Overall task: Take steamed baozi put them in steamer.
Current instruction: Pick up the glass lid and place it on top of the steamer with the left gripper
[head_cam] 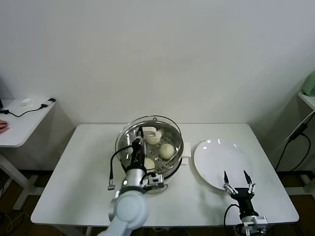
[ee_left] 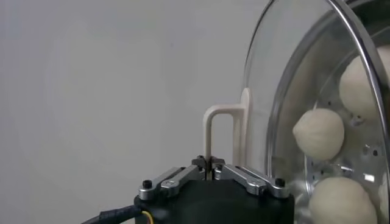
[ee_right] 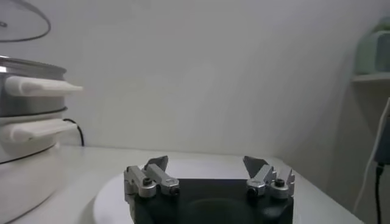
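The steamer (head_cam: 177,147) stands mid-table with four cream-white baozi in view on its perforated tray: one at the back (head_cam: 154,139), one at the middle right (head_cam: 167,150), one at the front (head_cam: 149,163) and one partly hidden at the left. My left gripper (head_cam: 140,133) is shut on the white handle (ee_left: 220,128) of the round glass lid (ee_left: 286,73) and holds the lid tilted over the steamer. Baozi (ee_left: 318,134) show through the glass. My right gripper (head_cam: 238,180) is open and empty over the near edge of the flat white plate (head_cam: 216,156). The plate is bare.
The white table's (head_cam: 74,182) front edge lies just below both arms. A low side table (head_cam: 19,123) with cables stands at the far left. A shelf (head_cam: 307,98) and hanging cables are at the far right. The steamer's white side handles (ee_right: 39,88) show in the right wrist view.
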Controlling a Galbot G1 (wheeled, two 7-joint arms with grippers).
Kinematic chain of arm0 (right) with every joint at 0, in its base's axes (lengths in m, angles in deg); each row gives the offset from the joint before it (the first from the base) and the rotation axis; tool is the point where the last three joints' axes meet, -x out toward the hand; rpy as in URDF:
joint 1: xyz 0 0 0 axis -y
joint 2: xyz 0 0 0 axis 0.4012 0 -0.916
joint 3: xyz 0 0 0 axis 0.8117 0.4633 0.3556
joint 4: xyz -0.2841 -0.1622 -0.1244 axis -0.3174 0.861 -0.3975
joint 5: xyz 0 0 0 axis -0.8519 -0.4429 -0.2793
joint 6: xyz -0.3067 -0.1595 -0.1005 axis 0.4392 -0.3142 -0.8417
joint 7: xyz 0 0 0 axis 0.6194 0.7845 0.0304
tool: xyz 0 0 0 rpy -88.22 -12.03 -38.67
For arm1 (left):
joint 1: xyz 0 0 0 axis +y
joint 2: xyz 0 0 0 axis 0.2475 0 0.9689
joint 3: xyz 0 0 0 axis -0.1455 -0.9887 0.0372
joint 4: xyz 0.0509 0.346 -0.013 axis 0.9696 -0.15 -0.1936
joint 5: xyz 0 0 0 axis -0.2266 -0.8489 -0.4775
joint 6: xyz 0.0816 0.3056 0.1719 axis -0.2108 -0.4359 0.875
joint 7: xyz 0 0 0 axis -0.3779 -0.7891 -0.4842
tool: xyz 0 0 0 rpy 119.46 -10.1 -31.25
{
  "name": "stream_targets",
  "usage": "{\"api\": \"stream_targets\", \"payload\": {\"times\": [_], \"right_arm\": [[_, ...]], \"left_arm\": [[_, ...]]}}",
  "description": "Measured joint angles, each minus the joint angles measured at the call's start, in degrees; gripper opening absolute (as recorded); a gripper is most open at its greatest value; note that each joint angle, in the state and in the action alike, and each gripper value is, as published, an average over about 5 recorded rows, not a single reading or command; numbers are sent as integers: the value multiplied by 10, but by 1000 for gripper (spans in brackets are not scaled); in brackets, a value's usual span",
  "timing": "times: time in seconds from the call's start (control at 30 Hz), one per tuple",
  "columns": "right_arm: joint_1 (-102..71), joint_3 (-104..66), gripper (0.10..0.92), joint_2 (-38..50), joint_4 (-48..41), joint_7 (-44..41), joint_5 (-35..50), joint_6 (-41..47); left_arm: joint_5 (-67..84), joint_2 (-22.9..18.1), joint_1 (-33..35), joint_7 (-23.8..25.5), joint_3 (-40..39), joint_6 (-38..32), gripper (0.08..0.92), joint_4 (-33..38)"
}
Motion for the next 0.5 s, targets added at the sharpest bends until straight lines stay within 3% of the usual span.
{"api": "stream_targets", "payload": {"times": [0.5], "right_arm": [[2,-33,823,-35,-5,2,-11,-8]], "left_arm": [[-26,-20,-14,-20,-13,8,132,-61]]}}
